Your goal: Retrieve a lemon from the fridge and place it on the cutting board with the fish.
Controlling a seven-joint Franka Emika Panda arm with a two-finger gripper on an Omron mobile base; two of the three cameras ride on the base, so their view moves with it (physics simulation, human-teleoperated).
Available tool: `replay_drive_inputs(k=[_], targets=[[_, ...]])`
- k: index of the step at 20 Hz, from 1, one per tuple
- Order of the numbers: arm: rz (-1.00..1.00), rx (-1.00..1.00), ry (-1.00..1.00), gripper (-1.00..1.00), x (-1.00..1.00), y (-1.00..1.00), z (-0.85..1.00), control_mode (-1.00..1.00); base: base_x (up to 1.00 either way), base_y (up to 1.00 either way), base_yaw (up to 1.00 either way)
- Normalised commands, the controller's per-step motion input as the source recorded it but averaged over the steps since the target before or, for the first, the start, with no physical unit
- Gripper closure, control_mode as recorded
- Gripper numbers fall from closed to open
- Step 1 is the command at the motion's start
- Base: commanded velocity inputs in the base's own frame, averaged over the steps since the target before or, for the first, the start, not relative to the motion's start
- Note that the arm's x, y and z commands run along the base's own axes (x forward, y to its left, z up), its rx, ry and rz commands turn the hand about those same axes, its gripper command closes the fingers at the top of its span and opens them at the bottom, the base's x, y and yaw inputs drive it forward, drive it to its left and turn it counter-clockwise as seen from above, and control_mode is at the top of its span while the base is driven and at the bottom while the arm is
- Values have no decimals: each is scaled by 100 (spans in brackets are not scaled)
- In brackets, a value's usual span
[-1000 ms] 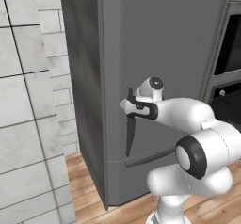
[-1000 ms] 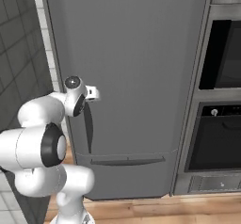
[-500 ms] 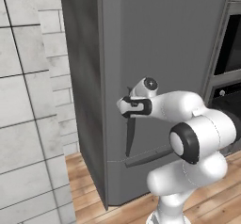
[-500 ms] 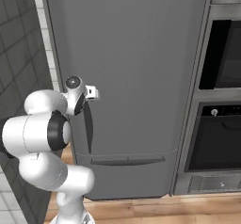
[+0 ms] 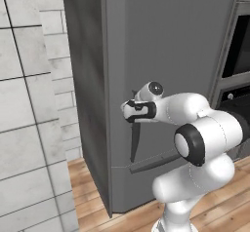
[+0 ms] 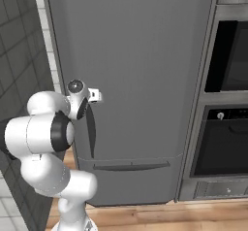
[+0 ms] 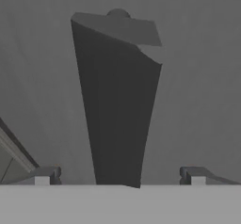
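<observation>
Arm: raised from the lower right of the left base view, bent forward toward the fridge door.
Gripper (image 7: 120,176): held at the top of the handle; in the hand view the two fingertips (image 7: 45,175) are seen spread apart, one on each side of the handle, with clear gaps between pads and handle, so the gripper is open and nothing is gripped.
Gripper from the sides: seen at (image 5: 131,112) and (image 6: 93,96), pressed close to the door at the handle's upper end.
Handle (image 7: 117,110): long, dark, vertical, fixed to the door; seen running down from the gripper in both base views (image 5: 134,141) (image 6: 90,130).
Fridge (image 6: 140,70): tall, plain grey, door shut; a drawer seam with a horizontal bar is seen low on its front.
Lemon, fish, board: cannot be located while the door is shut.
Wall (image 5: 29,109): pale tiles to the left of the fridge.
Oven (image 6: 226,128): dark, built in, just right of the fridge.
Floor (image 6: 160,215): wooden planks under the fridge.
</observation>
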Motion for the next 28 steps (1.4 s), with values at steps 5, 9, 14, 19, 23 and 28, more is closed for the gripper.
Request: replay_drive_inputs(k=[5, 9, 14, 19, 23, 28], targets=[[0, 0, 0, 100, 29, 0, 0, -100, 0, 0, 0], [0, 0, 3, 100, 9, -1, 0, -100, 0, 0, 0], [0, 0, 0, 100, 0, -8, 0, -100, 0, 0, 0], [0, 0, 0, 100, -10, -27, 0, -100, 0, 0, 0], [0, 2, 0, 100, -74, -61, 3, -100, 0, 0, 0], [0, 7, 0, 100, -100, -95, 11, -100, 0, 0, 0]])
